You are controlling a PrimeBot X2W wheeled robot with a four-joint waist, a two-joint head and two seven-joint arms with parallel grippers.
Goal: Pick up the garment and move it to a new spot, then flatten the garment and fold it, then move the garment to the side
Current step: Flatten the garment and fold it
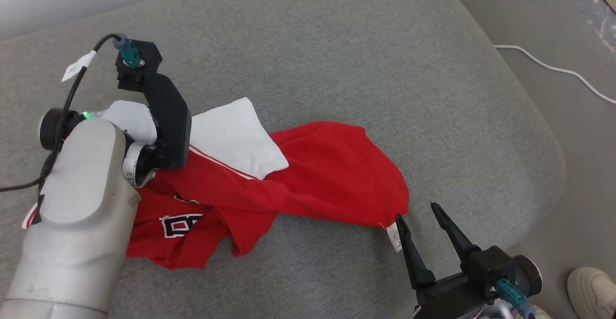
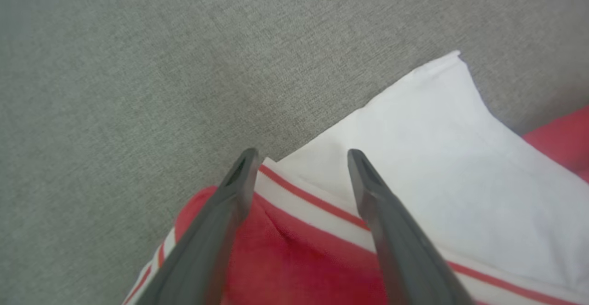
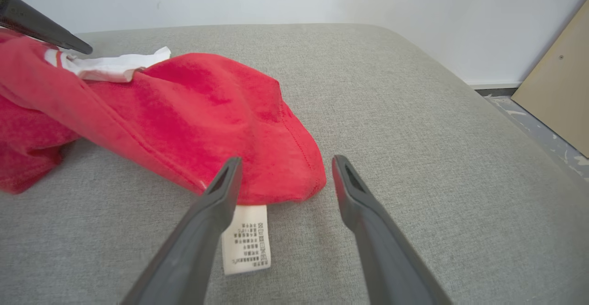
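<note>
We see a red shirt (image 1: 332, 174) lying on a big grey cushion (image 1: 337, 44). The cushion is soft woven cloth with a round corner. The shirt is thin, soft cloth, all bunched up and full of folds. One white sleeve (image 1: 236, 138) lies flat on top of it, shaped like a wedge with a pointed corner. A white band with a thin red stripe (image 2: 313, 199) runs where red meets white. Black and white print (image 1: 180, 225) shows on the crumpled part.

The shirt makes a long shape. In the head view it runs from the lower left, under the pale left arm (image 1: 82, 203), across to the right. The wide red hem end points at the right jaws. A small white label (image 1: 393, 236) with tiny black writing sticks out from that end and lies flat on the cushion.

The left jaws stand wide and hold nothing. In the left wrist view the two dark, smooth, pointed fingers (image 2: 216, 231) sit over the striped band, one tip at the shirt's edge and one over the white sleeve (image 2: 437, 158). We cannot tell if the tips touch the cloth.

The right jaws stand wide too, with nothing in them. In the right wrist view one finger (image 3: 207, 222) lies over the label (image 3: 246, 238) and the rim of the shirt (image 3: 207, 112), and the other is over bare cushion (image 3: 414, 135).

A white cable (image 1: 553, 69) lies on the floor, and a pale shoe (image 1: 592, 290) is at the corner.
</note>
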